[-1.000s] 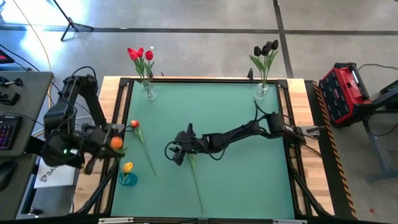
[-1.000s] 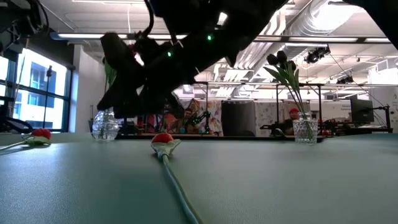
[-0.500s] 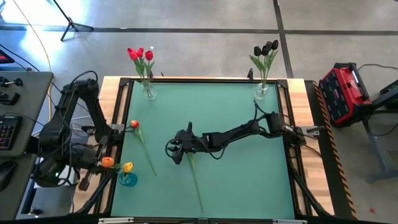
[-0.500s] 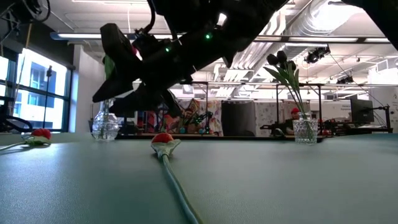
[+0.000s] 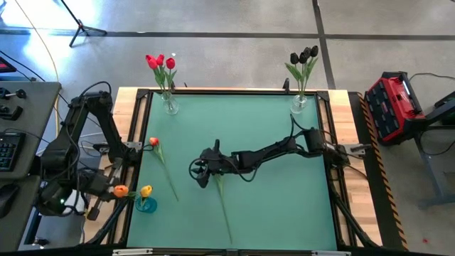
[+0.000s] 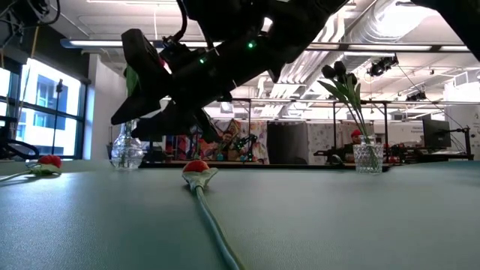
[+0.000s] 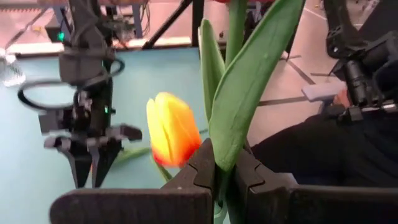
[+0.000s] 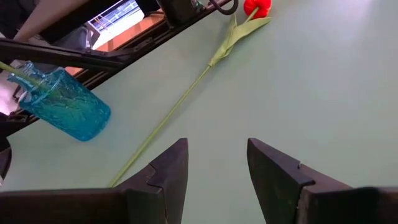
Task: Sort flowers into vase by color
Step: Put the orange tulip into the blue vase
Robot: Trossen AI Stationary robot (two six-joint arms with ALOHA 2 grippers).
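Carried leftward and down since a second ago, the left pincer (image 5: pixel 114 190) now hangs off the left edge of the green-topped table (image 5: pixel 284 199), clamped on the green stem of an orange-headed tulip (image 5: pixel 121 190) (right beside the blue glass vase (image 5: pixel 146 205) holding a yellow tulip (image 5: pixel 146 190)). Mid-table, the right pincer (image 5: pixel 201 173) hovers with jaws apart over a red-headed tulip (image 6: pixel 197 168) lying flat.

1. A robotics lab: a green-topped table (image 5: pixel 284 206) in a wooden frame, dark arms mounted at either side.
2. Exposed ceiling ducts (image 6: pixel 390 34) and open workstations with monitors (image 6: pixel 435 135) fill the room behind.
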